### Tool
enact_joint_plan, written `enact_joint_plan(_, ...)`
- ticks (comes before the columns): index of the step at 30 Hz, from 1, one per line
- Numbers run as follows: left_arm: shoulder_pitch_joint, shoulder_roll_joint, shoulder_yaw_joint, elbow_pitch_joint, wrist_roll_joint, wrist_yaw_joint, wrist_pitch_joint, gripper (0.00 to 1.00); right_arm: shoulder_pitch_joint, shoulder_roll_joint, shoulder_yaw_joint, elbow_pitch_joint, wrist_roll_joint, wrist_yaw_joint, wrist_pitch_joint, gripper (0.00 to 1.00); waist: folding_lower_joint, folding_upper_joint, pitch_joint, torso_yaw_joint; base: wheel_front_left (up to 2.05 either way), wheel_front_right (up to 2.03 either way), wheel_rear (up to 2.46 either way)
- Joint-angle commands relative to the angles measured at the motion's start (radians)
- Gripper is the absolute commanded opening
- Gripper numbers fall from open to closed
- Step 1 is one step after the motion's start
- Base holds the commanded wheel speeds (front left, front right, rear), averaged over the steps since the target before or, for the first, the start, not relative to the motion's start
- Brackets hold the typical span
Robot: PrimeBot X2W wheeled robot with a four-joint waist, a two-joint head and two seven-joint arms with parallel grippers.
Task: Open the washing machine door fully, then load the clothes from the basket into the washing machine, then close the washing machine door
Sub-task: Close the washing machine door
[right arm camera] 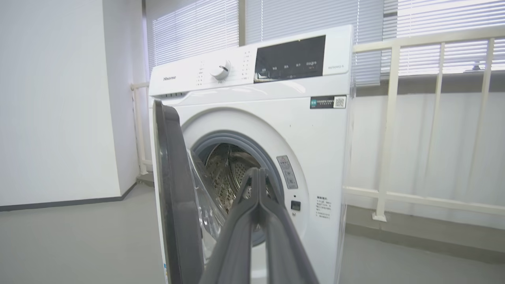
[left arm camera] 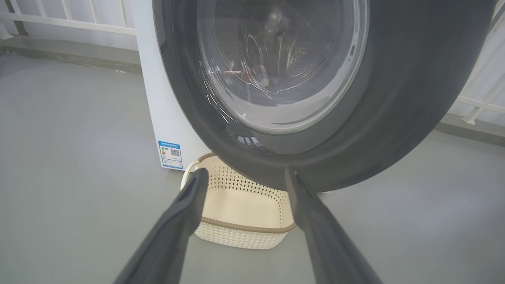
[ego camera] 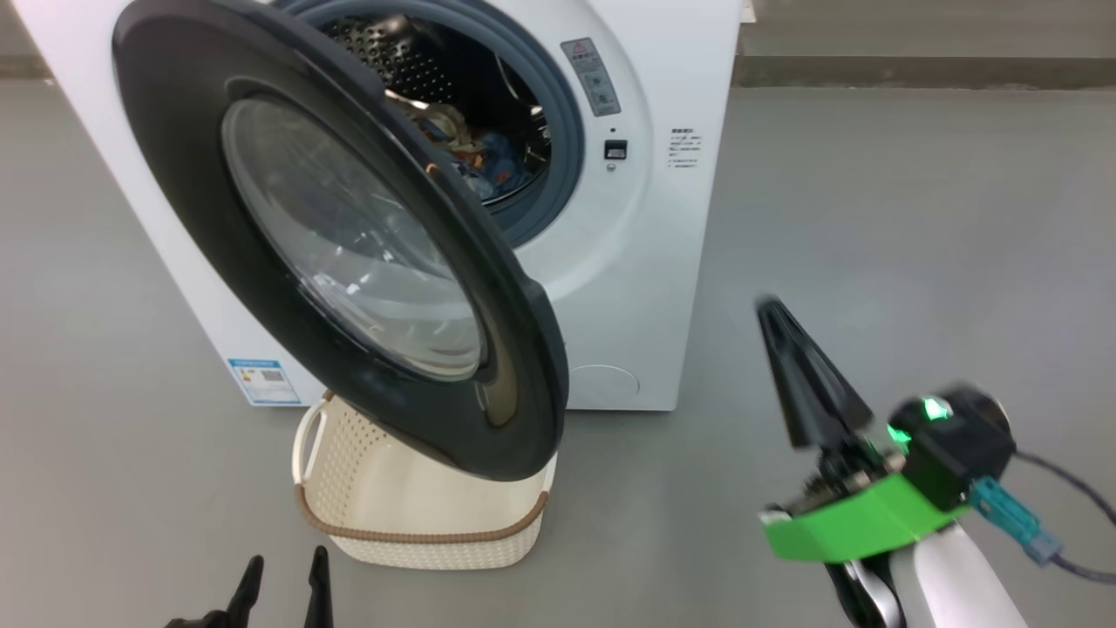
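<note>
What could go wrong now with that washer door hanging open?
The clothes lie near the drum's front, by the gasket, so closing the washing machine door might pinch them. The basket sits under the door's lower rim; a swing could perhaps clip it. The right gripper, shut to a narrow tip, might slip on the glossy rim.

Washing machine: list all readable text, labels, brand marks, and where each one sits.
"Hisense": brand mark on the washing machine top panel, left of the dial.
Dark display panel: small characters, unreadable.
Dark sticker with QR code: too small.
Grey warning label beside the drum opening: blurred.
Small print block on the front: too small.
Blue label low on the front: too small.
</note>
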Motion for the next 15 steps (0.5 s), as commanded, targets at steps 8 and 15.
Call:
enact_joint_plan(8,-0.045,0.006,0.008,-0.024,0.004,-0.003,-0.009,1.0,-0.184,0.003,0.23,-0.077,0.076,0.002,-0.005,0.0,0.0,0.0,0.017,0.049,0.0,0.0,0.0)
enact_joint_plan(15,-0.064,0.006,-0.033,-0.024,0.002,-0.004,-0.009,1.0,-0.211,0.003,0.389,0.064,0.138,0.002,-0.005,0.0,0.0,0.0,0.046,0.105,0.0,0.0,0.0)
